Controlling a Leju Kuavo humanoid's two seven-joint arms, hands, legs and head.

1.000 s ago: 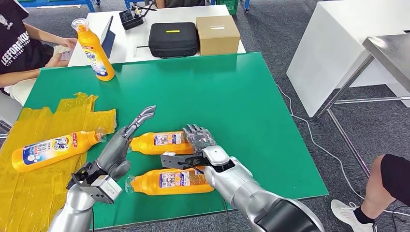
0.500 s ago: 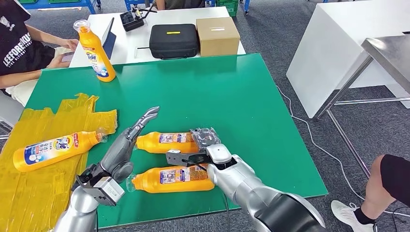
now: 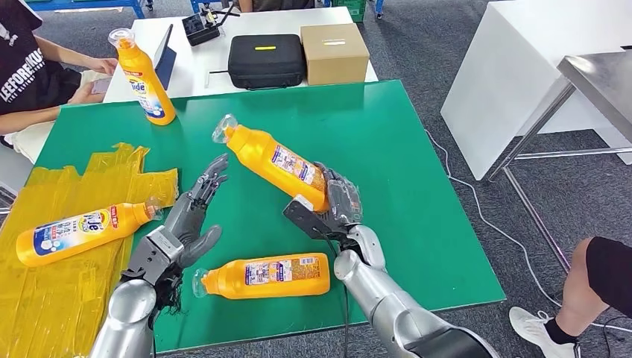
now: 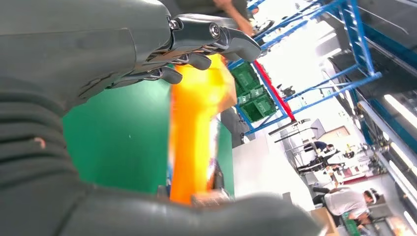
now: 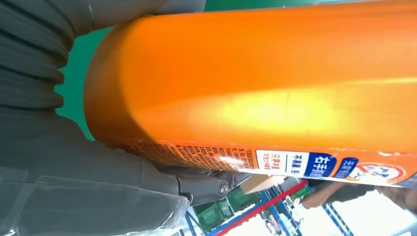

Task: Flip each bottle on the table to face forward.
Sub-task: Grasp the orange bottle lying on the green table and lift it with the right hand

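We're over a green table (image 3: 387,149) with crinkled yellow sheeting (image 3: 67,283) spread across its left end, grey carpet all around. Behind it stands a white table (image 3: 216,60) carrying a black case (image 3: 267,61) and a cardboard box (image 3: 335,54), both closed, contents hidden. A white counter (image 3: 514,74) sits off to the right, and a person (image 3: 33,67) is seated at the far left. We count four orange bottles. One standing bottle (image 3: 143,78) is upright at the table's far left corner. One bottle on the sheeting (image 3: 78,231) lies on its side, cap toward the middle. One near bottle (image 3: 264,276) lies on the green close to the front edge. And the lifted bottle (image 3: 274,160) is up off the table, tilted, cap pointing away to the left, its base gripped by our right hand (image 3: 337,203). Our left hand (image 3: 186,216) hovers beside it, fingers spread, holding nothing.
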